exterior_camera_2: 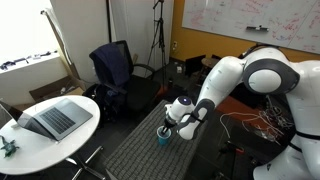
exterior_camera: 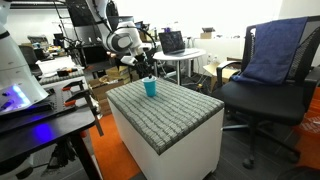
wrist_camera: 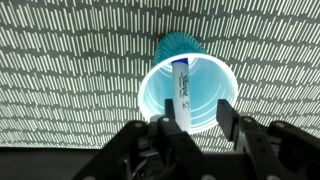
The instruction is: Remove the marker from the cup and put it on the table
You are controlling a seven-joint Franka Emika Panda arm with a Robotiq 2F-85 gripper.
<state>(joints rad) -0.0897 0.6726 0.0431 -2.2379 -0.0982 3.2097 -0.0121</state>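
The teal-blue cup (wrist_camera: 187, 88) stands upright on the grey woven table top (wrist_camera: 70, 70), seen from straight above in the wrist view. A white marker with a dark blue cap (wrist_camera: 180, 92) stands in it, leaning toward the near rim. My gripper (wrist_camera: 196, 118) is open, just above the cup's rim. The marker's upper end lies between the two fingers, close to the left finger, and the right finger is apart from it. In both exterior views the gripper (exterior_camera: 148, 68) (exterior_camera_2: 170, 124) hangs directly over the cup (exterior_camera: 150, 88) (exterior_camera_2: 163, 137) on the table (exterior_camera: 175, 110) (exterior_camera_2: 130, 155).
A black office chair with a blue cloth (exterior_camera: 265, 70) stands beside the table. A small round white table with a laptop (exterior_camera_2: 50, 118) stands off one side. Another office chair (exterior_camera_2: 115, 70) is behind. Cluttered benches (exterior_camera: 40, 90) are nearby.
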